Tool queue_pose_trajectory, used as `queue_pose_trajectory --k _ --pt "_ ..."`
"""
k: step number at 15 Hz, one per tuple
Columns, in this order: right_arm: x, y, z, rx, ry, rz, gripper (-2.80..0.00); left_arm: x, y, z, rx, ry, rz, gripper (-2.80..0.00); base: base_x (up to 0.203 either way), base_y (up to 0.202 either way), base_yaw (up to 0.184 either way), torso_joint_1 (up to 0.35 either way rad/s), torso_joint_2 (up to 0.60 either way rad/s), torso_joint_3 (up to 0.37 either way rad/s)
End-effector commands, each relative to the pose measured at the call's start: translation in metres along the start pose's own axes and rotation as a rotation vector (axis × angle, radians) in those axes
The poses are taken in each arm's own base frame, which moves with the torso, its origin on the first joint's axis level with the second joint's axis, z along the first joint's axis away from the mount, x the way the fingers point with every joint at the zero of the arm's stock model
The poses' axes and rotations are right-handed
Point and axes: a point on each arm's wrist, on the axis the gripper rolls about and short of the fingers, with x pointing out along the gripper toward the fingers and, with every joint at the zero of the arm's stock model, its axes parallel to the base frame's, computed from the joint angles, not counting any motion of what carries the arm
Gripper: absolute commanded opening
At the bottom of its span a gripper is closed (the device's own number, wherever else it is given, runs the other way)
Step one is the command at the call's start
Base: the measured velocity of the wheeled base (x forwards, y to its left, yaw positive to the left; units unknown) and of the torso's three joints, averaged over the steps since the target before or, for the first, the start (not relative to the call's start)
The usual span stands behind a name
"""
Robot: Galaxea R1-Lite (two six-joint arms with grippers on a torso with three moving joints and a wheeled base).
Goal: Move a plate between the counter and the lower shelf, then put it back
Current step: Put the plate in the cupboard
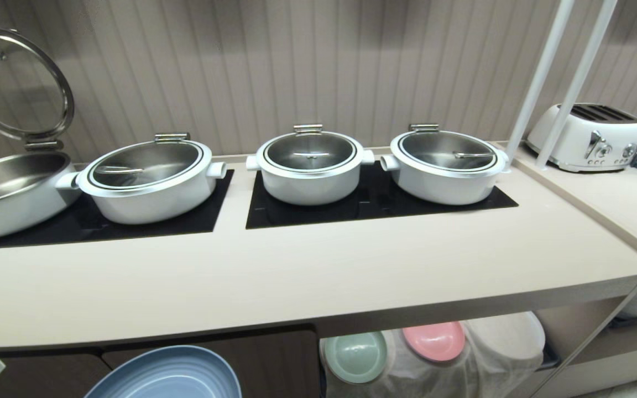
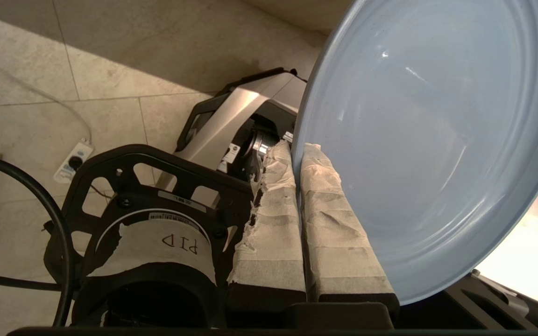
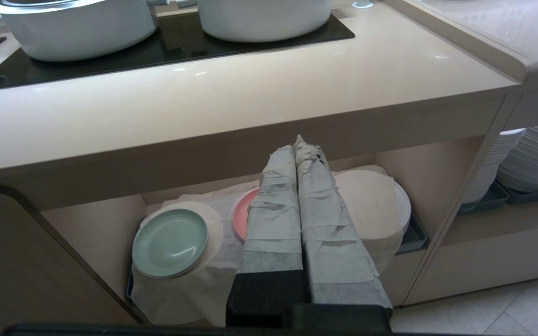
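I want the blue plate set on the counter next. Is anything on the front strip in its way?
Nothing visible: the plate, held by the left gripper, sits below the counter, whose front strip is bare.

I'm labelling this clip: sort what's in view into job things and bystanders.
Job:
- blue plate, clamped at its rim by the left gripper
- counter
- lower shelf

Bystanders:
- green plate
- pink plate
- white pots
- toaster
- plate stacks
- right gripper, shut and empty
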Motion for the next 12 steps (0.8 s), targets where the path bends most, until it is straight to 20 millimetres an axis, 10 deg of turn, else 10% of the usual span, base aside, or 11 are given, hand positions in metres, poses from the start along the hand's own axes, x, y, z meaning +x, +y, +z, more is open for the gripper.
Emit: queue_pose_trajectory --k 1,12 --pt "0.0 0.0 0.0 0.0 0.0 -0.001 -2.8 0.0003 0.0002 -0.0003 -0.005 0.006 0.001 -2.8 0.0 0.0 0.0 0.0 0.0 0.0" --pt "0.0 0.0 0.0 0.0 0.0 0.0 -2.8 -0.0002 -0.0001 -0.0018 -0.045 0.03 -0.042 -2.8 0.0 0.0 0.0 0.0 0.0 0.0"
